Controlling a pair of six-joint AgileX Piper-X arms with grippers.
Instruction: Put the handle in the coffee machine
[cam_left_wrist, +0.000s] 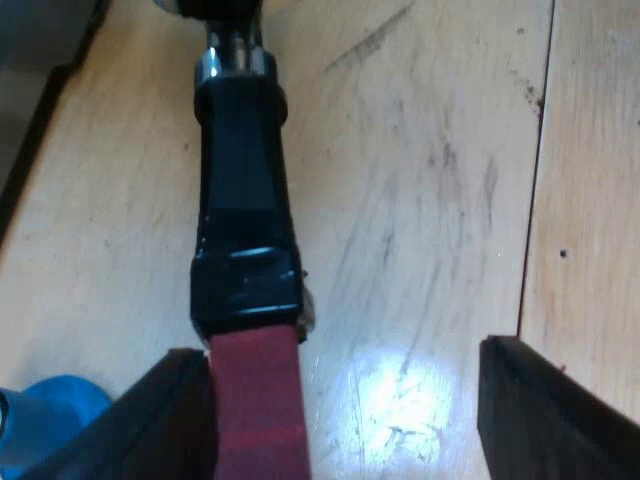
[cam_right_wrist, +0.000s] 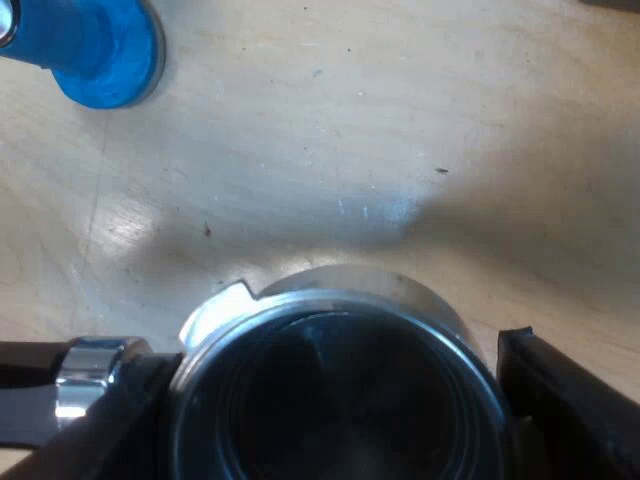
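Metal holder (cam_left_wrist: 245, 215) loose on the wooden table (cam_left_wrist: 430, 200). Lies flat, with the basket (cam_right_wrist: 330, 395) mouth upward. Dark handle (cam_left_wrist: 240, 130) stretched along the boards, ending in the red end (cam_left_wrist: 258, 410). Chrome collar (cam_right_wrist: 88, 385) just beside the basket, where the handle begins.

Left end effector (cam_left_wrist: 345, 420) low over the red end, fingers apart: one finger (cam_left_wrist: 165, 415) against the red end's side, the other (cam_left_wrist: 545, 410) well clear of it, bare wood between.

Right end effector (cam_right_wrist: 335, 425) at the basket, fingers apart, one on either side of the round rim. Contact with the metal impossible to tell.

Blue tamper (cam_right_wrist: 100, 50) on the table, well apart from the basket, close to the left end effector's finger.
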